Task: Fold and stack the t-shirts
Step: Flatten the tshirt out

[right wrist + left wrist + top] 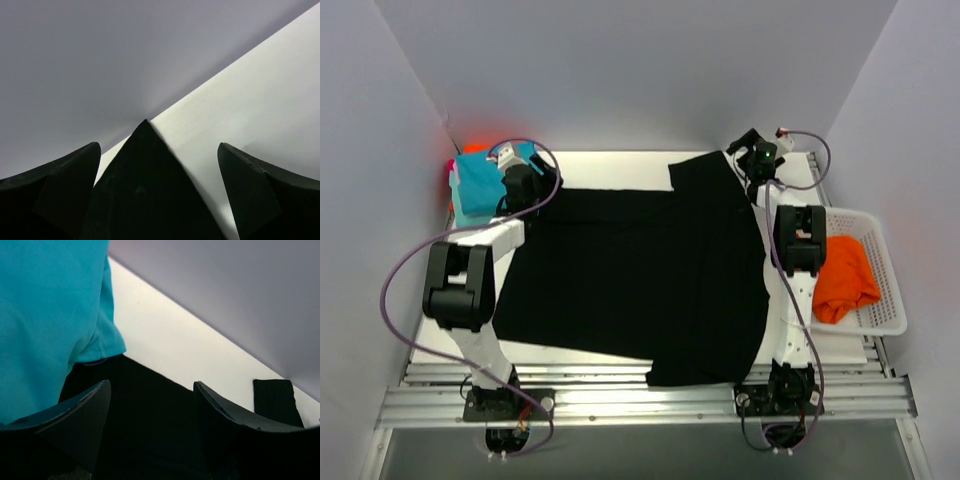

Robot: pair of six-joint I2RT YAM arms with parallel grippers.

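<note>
A large black t-shirt (640, 280) lies spread flat across the white table (610, 168). My left gripper (533, 186) is at its far left corner, open, with black cloth (150, 430) lying between and below the fingers (85, 410). My right gripper (756, 160) is at the far right corner, open, with a pointed corner of the black shirt (145, 195) between its fingers (250, 190). A folded teal t-shirt (480, 190) lies at the far left, right beside the left gripper (151, 385); it also shows in the left wrist view (50, 315). Orange cloth (475, 148) and a pink edge (452, 178) show under it.
A white lattice basket (883, 232) stands at the right edge and holds a bright orange t-shirt (845, 282). Grey walls close in the table at the back and both sides. A black sleeve end (274, 400) lies near the back wall.
</note>
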